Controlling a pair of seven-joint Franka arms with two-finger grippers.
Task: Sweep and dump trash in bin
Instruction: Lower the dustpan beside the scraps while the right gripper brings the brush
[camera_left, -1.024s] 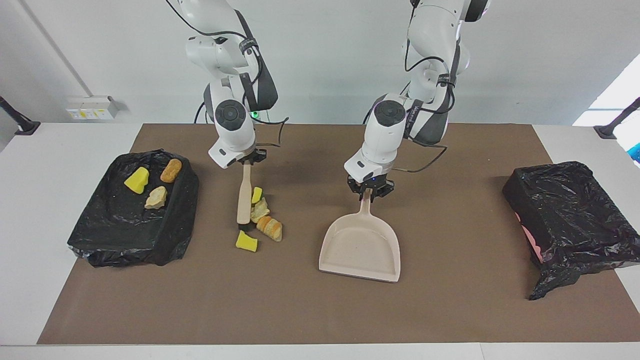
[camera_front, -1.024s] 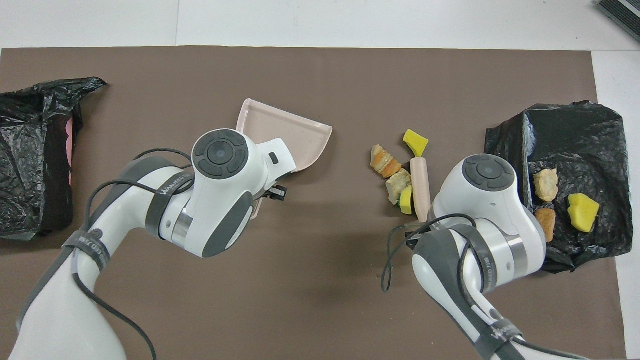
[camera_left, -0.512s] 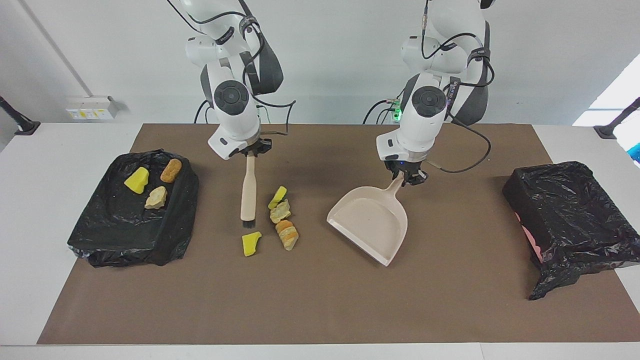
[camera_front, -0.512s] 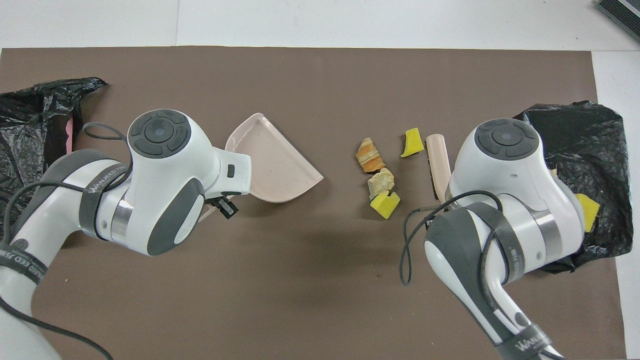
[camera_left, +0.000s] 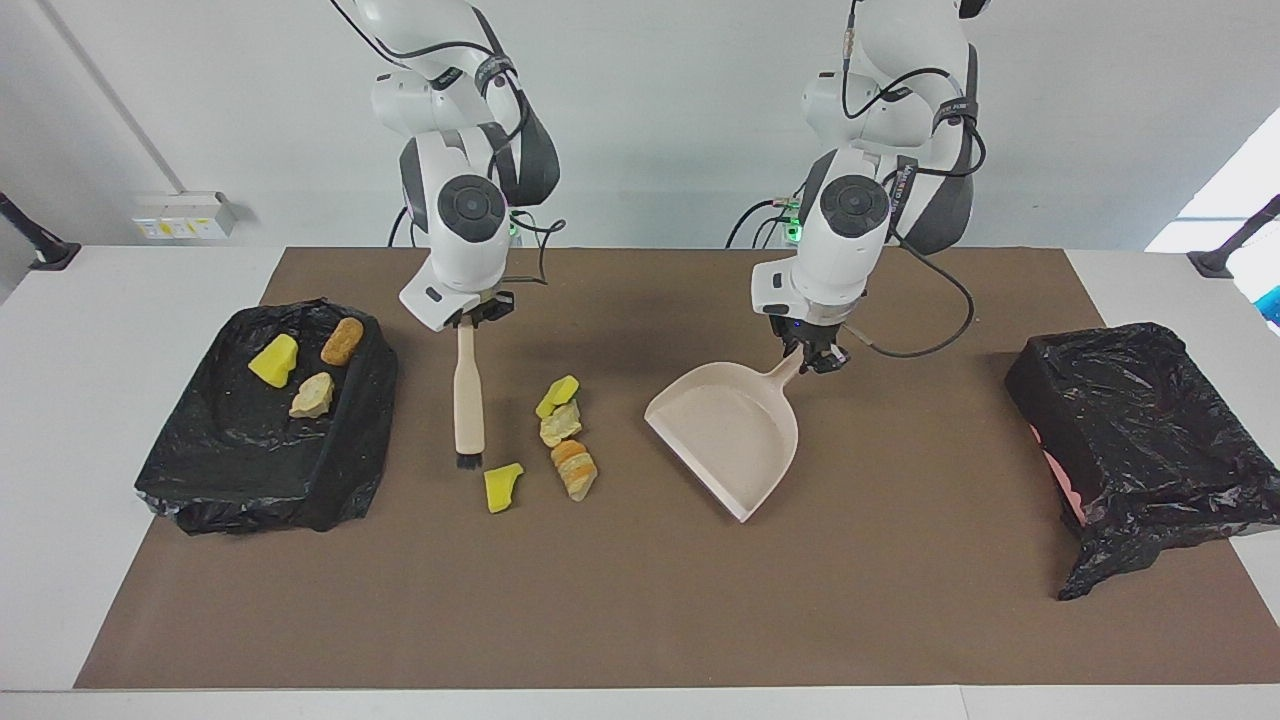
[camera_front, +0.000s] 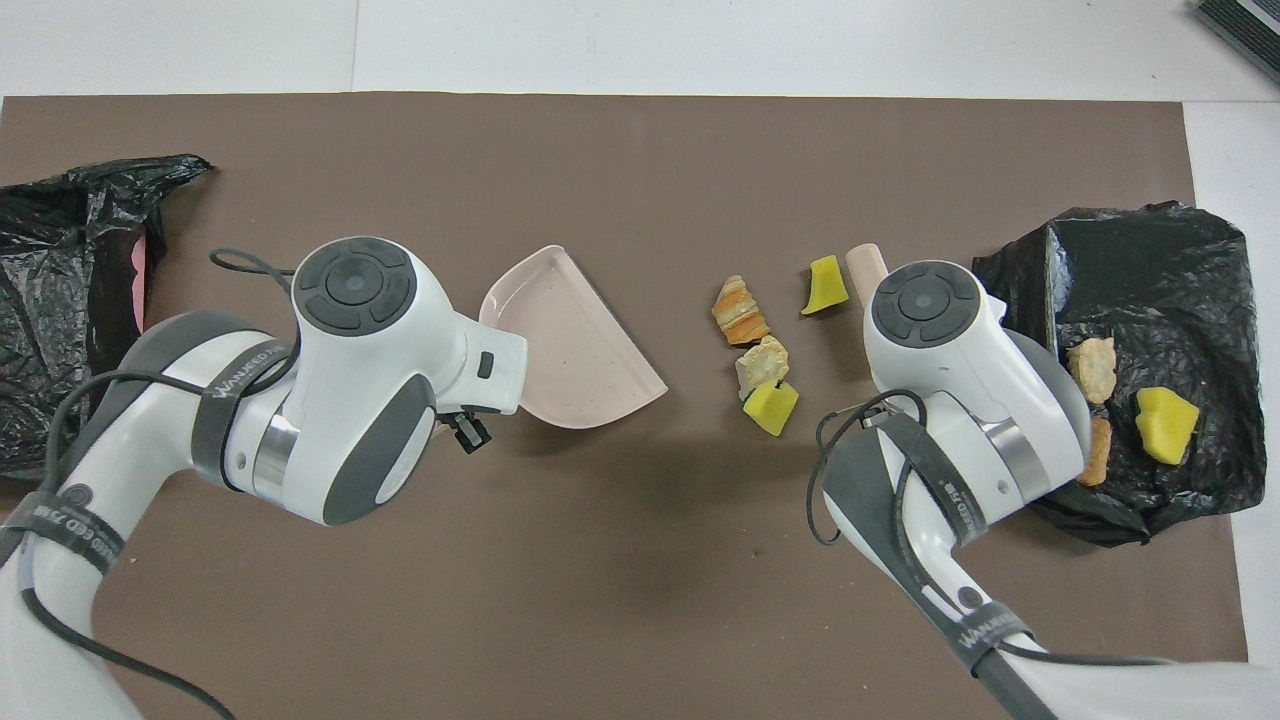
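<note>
Four scraps of trash lie on the brown mat (camera_left: 640, 620): a yellow chunk (camera_left: 557, 393), a tan lump (camera_left: 562, 424), an orange-brown lump (camera_left: 576, 468) and a second yellow chunk (camera_left: 501, 487); they also show in the overhead view (camera_front: 762, 362). Three more scraps (camera_left: 313, 395) lie on the black bag-lined tray (camera_left: 240, 470). My right gripper (camera_left: 475, 315) is shut on the beige brush (camera_left: 466, 400), whose bristles hang beside the scraps, toward the tray. My left gripper (camera_left: 812, 355) is shut on the beige dustpan (camera_left: 730, 435), its mouth turned toward the scraps.
A second black bag-lined bin (camera_left: 1140, 440) with pink showing at one edge stands at the left arm's end of the table; it also shows in the overhead view (camera_front: 60, 300). White table (camera_left: 60, 560) borders the mat.
The brush pushed the scraps toward the dustpan, then drew back toward the tray. The dustpan swung its mouth round toward the scraps.
</note>
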